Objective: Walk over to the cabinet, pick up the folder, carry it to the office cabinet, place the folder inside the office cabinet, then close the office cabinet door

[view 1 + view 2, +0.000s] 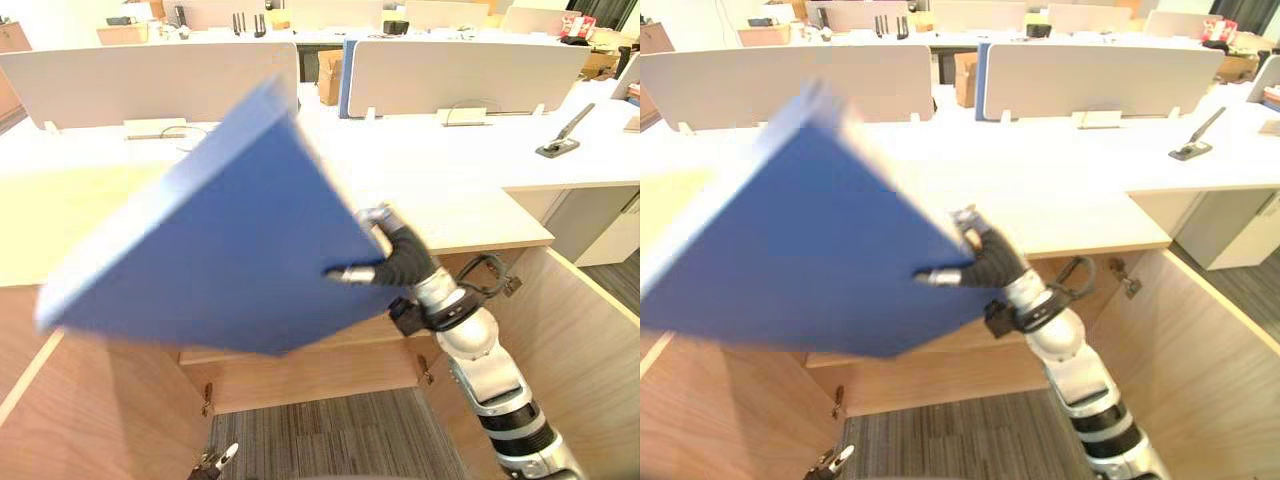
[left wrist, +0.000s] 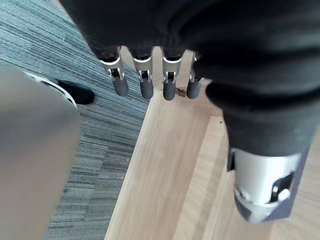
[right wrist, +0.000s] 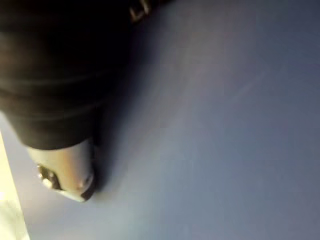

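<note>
A large blue folder [image 1: 220,240] hangs tilted in the air over the front of a low wooden office cabinet [image 1: 480,222]. My right hand [image 1: 400,258] is shut on the folder's right corner, thumb on the near face and fingers behind the edge. In the right wrist view the folder's blue cover [image 3: 225,125] lies right against the thumb. Both cabinet doors stand open, the right door [image 1: 585,340] and the left door [image 1: 90,410]. My left hand [image 2: 145,82] hangs low by the cabinet's front with straight fingers, holding nothing; its fingertips [image 1: 222,460] show near the carpet.
White desks with pale partition screens [image 1: 150,80] stand behind the cabinet. A dark desk tool [image 1: 565,135] lies on the right desk and a cardboard box [image 1: 329,75] sits between the screens. Grey striped carpet [image 1: 330,440] runs between the open doors.
</note>
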Available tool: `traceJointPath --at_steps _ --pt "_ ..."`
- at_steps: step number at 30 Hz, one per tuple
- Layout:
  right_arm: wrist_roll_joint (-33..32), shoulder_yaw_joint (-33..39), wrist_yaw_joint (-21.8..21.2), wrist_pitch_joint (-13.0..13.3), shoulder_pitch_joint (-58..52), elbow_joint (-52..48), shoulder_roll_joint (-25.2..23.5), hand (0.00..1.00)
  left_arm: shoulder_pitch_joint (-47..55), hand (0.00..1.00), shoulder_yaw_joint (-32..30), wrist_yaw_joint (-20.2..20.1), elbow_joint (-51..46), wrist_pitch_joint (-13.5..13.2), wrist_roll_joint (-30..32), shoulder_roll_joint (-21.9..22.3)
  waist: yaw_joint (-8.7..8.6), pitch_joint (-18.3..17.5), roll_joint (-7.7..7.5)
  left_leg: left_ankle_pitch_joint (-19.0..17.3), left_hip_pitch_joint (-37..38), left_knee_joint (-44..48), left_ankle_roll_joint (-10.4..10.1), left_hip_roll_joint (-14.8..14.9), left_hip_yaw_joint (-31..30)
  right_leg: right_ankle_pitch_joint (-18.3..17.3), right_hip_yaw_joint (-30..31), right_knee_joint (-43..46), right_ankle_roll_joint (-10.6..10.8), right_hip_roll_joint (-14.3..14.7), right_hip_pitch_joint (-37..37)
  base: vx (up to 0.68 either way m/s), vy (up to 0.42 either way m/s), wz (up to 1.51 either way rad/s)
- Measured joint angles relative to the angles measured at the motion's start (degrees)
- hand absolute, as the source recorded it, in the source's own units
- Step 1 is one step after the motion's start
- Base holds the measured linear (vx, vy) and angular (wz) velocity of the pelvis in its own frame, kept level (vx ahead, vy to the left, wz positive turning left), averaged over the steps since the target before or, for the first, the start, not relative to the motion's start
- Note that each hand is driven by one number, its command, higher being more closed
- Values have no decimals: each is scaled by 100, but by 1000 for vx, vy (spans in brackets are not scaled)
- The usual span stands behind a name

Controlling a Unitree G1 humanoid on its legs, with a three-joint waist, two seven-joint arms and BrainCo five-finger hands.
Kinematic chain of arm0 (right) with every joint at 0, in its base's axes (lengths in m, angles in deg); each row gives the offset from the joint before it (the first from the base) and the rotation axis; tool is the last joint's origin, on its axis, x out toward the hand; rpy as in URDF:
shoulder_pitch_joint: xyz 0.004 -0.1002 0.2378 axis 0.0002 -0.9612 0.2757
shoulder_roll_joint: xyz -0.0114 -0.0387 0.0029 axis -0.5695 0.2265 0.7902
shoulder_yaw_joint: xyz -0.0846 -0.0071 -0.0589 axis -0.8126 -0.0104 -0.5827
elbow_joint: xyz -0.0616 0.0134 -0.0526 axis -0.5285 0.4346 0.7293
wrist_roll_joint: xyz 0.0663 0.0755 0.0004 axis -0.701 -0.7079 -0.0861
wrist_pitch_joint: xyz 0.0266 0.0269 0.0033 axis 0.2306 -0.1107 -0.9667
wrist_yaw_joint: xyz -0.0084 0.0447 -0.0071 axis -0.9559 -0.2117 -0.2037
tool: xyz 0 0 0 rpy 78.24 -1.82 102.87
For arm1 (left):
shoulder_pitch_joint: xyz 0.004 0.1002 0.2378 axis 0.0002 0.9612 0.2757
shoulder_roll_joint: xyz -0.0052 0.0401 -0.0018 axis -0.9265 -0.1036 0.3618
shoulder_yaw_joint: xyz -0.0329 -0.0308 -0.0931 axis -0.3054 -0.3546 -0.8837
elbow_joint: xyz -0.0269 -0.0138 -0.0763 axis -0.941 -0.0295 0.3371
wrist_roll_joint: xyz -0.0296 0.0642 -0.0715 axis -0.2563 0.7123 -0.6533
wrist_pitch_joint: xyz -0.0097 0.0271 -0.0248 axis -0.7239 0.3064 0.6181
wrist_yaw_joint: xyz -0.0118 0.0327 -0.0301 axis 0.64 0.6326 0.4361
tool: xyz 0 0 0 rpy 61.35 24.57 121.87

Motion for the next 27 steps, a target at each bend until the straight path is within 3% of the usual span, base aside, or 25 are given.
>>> traceJointPath --at_steps 7,12,18,22,24,25,27 --pt "857 -1489 -596 36 1 1964 1014 100 -29 0 -96 -7 511 47 364 -205 23 98 -116 -36 -1 0 -6 -24 1 -4 1 20 7 -24 -11 0 0 0" --pt "1557 -1870 -704 41 1 3282 1061 100 -69 0 -84 -13 570 119 709 -205 32 209 -45 -67 -3 0 -8 -30 8 -13 25 65 16 -30 -63 -7 13 -4" --pt "2355 -1771 -504 -4 43 4825 1034 100 -155 0 63 -14 657 123 853 -206 65 301 92 -45 -6 1 18 -78 -75 -28 42 79 34 -63 -89 0 4 -2" --pt "2707 -839 -363 -297 69 6032 757 100 -189 0 235 -14 647 118 851 -214 125 437 267 -43 -106 0 36 -123 -316 -43 -2 138 58 -103 -180 -11 16 6" --pt "2287 308 -197 -617 173 6770 343 100 -221 0 275 -8 634 113 851 -206 138 558 335 -21 -190 0 62 -134 -415 -43 -56 172 58 -104 -245 -26 18 15" --pt "1753 928 -13 -818 309 7104 159 100 -225 0 280 -6 621 113 850 -199 139 604 384 -3 -252 0 78 -140 -461 -43 -90 186 58 -105 -290 -20 13 14" --pt "1011 1692 351 -986 576 7382 11 100 -228 0 279 -2 521 102 810 -179 136 691 461 33 -351 1 96 -147 -523 -41 -144 233 58 -108 -360 -12 15 16"
